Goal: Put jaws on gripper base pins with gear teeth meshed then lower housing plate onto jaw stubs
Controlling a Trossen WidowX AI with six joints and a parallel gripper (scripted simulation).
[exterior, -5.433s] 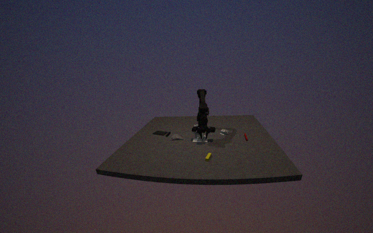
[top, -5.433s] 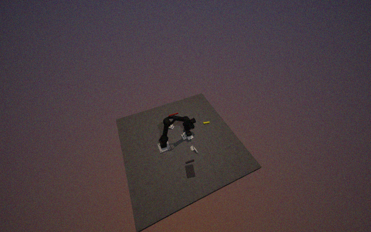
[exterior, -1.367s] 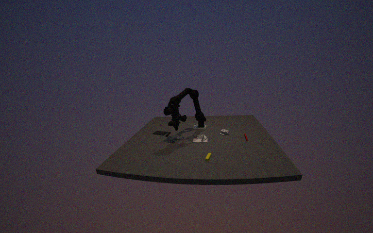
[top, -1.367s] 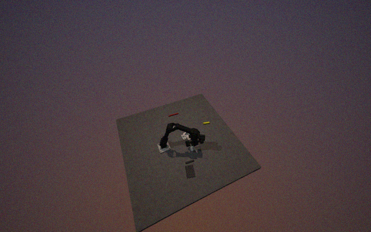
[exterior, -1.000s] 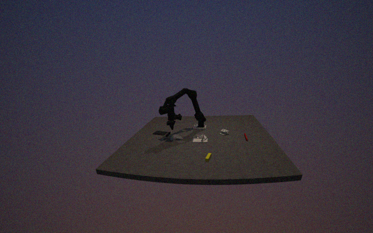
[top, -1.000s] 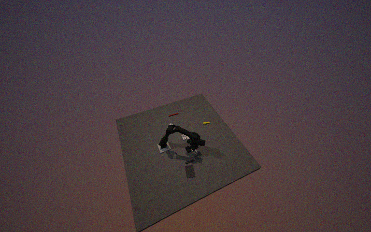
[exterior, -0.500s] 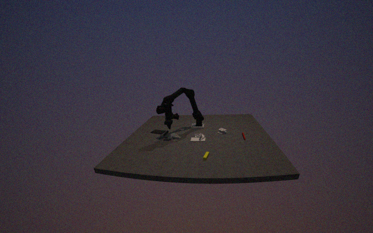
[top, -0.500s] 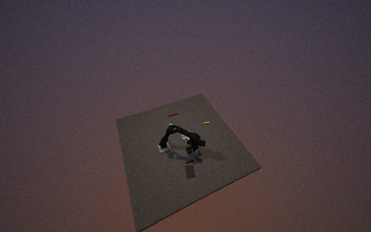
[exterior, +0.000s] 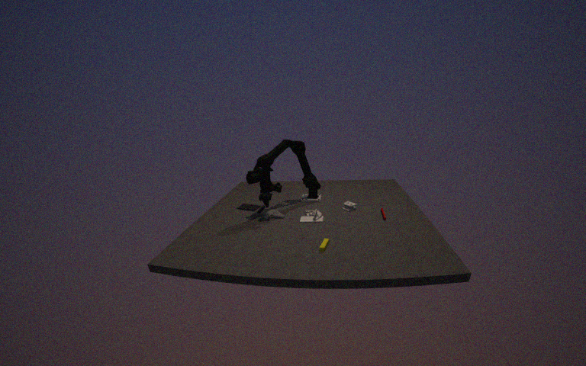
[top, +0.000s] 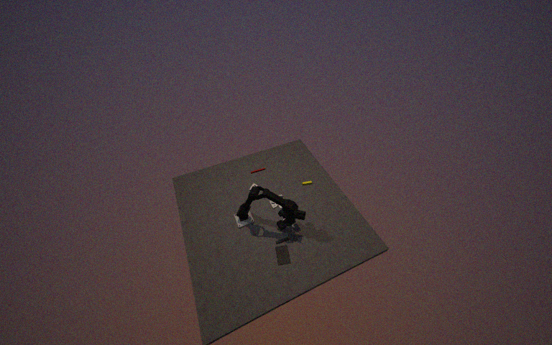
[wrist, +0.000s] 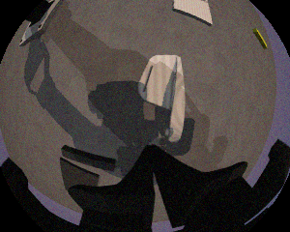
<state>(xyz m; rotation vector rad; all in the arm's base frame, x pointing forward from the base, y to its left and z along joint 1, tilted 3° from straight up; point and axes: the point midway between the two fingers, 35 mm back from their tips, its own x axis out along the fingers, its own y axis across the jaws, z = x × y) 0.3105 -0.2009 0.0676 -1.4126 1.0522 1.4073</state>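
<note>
Gripper point(top: 287, 226) point(exterior: 266, 206) point(wrist: 151, 149) closed above white part point(top: 295, 226) point(exterior: 274, 213) point(wrist: 159, 82); yellow block point(top: 307, 182) point(exterior: 323, 244) point(wrist: 260, 39) well apart.

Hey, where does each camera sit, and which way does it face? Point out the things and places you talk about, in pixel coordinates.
Top: high above, looking steeply down at the grey tabletop point(top: 228, 264) point(exterior: 223, 249); the whole arm point(top: 278, 197) point(exterior: 297, 145) shows.
Exterior: off one edge, yellow block point(top: 307, 182) point(exterior: 323, 244) point(wrist: 260, 38) nearest, looking across and somewhat down toward the arm's base; whole arm again.
Wrist: on the arm near the claw, looking down past its dark, shut fingers.
Top and exterior share the red stick point(top: 258, 170) point(exterior: 383, 213).
</note>
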